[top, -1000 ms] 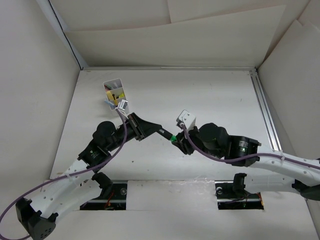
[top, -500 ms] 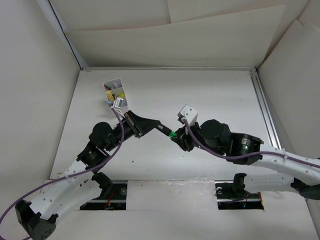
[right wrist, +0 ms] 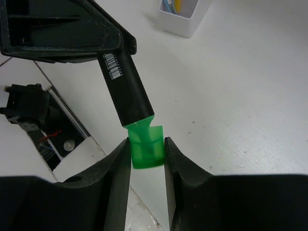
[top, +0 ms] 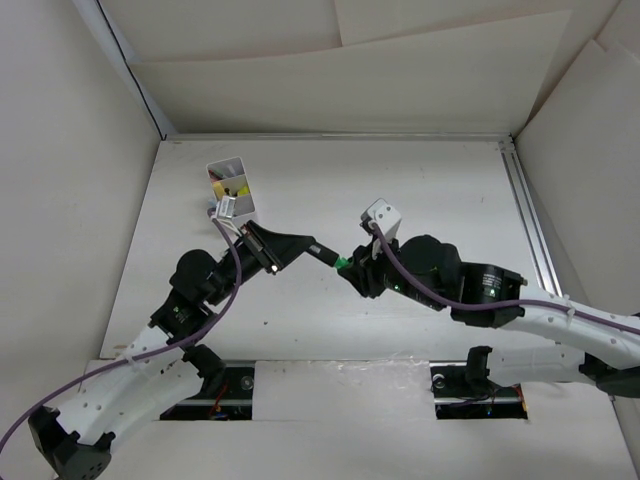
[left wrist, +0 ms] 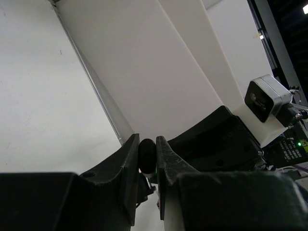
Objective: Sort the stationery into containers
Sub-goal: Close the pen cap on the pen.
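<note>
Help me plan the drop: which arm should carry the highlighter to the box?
Probably left. The left gripper holds the highlighter's black body and sits nearer the box; the right gripper pinches only the green end.

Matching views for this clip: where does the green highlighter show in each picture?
Top external: highlighter near the centre, lying slantwise.
Left wrist: its black end between the fingers, bottom centre.
Right wrist: black barrel running to centre, green end pinched at bottom.
Shared landmark: white box, in top and right wrist views only.
</note>
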You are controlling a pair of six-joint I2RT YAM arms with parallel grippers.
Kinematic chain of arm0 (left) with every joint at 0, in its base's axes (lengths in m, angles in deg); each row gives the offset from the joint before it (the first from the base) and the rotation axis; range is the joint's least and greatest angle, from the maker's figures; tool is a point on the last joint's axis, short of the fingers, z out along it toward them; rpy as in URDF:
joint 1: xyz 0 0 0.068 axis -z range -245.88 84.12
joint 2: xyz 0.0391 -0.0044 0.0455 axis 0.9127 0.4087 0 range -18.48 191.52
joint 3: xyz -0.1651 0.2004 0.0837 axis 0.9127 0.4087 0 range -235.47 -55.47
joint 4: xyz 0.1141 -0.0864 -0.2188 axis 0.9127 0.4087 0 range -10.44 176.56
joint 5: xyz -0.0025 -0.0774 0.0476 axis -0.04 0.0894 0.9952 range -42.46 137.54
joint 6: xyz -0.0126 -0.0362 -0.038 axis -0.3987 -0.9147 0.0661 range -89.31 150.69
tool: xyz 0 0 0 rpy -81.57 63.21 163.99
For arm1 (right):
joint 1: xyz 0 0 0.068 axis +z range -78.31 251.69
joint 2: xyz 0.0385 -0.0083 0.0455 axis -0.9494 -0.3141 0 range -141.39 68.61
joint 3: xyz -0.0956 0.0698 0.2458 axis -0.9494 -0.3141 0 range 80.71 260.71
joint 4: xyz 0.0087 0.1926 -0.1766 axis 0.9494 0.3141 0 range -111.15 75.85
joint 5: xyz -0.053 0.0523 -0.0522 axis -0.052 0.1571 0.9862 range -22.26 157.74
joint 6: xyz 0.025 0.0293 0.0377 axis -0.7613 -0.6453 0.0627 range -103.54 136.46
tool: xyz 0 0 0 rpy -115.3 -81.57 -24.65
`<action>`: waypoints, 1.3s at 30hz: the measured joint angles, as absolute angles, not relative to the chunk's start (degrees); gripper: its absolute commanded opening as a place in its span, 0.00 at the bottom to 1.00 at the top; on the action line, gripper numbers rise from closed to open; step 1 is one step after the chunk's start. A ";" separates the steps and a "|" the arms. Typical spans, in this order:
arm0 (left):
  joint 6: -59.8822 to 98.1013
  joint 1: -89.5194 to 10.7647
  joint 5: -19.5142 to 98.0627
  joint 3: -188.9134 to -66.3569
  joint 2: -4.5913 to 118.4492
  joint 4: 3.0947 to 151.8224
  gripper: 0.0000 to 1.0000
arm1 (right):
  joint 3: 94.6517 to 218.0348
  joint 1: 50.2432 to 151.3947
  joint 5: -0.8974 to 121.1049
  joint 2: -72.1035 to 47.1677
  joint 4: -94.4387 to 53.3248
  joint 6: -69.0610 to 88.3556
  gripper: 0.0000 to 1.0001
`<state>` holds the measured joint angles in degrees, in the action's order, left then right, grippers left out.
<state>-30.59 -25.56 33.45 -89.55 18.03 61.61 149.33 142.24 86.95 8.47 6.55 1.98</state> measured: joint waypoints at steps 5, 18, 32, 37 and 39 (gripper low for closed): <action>-30.67 -25.80 33.30 -89.14 18.17 60.67 0.00 | 149.42 142.17 86.71 8.30 6.27 4.21 0.07; -29.89 -26.63 28.05 -89.11 22.10 58.52 0.00 | 150.31 141.12 79.93 6.44 9.81 16.39 0.07; -35.68 -26.63 22.89 -87.74 23.41 51.47 0.00 | 156.45 141.03 78.20 8.08 16.80 23.88 0.07; -36.31 -26.81 22.50 -87.74 23.52 51.53 0.00 | 160.48 141.01 78.57 4.89 20.65 26.33 0.07; -36.16 -27.16 22.50 -87.74 23.52 52.14 0.00 | 162.22 140.95 78.86 3.27 22.33 27.25 0.07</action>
<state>-36.16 -27.16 22.50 -87.74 23.52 52.14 162.22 140.95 78.86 3.27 22.33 27.25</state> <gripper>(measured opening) 0.130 0.352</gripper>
